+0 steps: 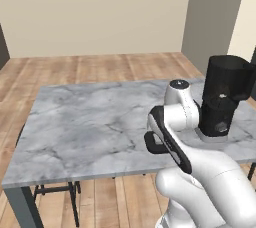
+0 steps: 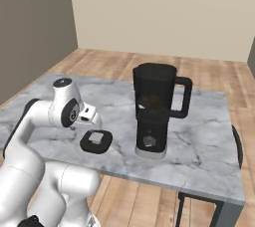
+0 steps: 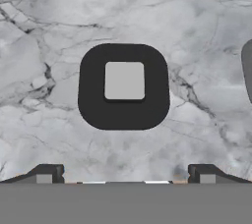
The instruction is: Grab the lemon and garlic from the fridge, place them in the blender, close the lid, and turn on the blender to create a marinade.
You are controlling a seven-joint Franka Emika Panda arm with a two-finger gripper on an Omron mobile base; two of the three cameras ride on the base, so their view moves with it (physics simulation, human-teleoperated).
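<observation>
The lid (image 3: 124, 86), a black rounded square with a light grey knob, lies flat on the marble table (image 1: 90, 122), left of the blender (image 2: 154, 106) in the right base view. My gripper (image 3: 125, 176) hangs straight above the lid (image 2: 96, 140), open, with the two tips wide apart and nothing between them. The blender (image 1: 222, 99) stands upright near the table's front edge, its black jug uncovered. Faint pale shapes show through the jug wall; I cannot tell what they are. The lemon, garlic and fridge are out of view.
The table's front edge runs close below the lid and blender. A dark curved edge of the blender's foot (image 3: 247, 70) sits at the right of the hand view. A dark stool frame (image 1: 55, 189) stands under the table. Wooden floor lies beyond.
</observation>
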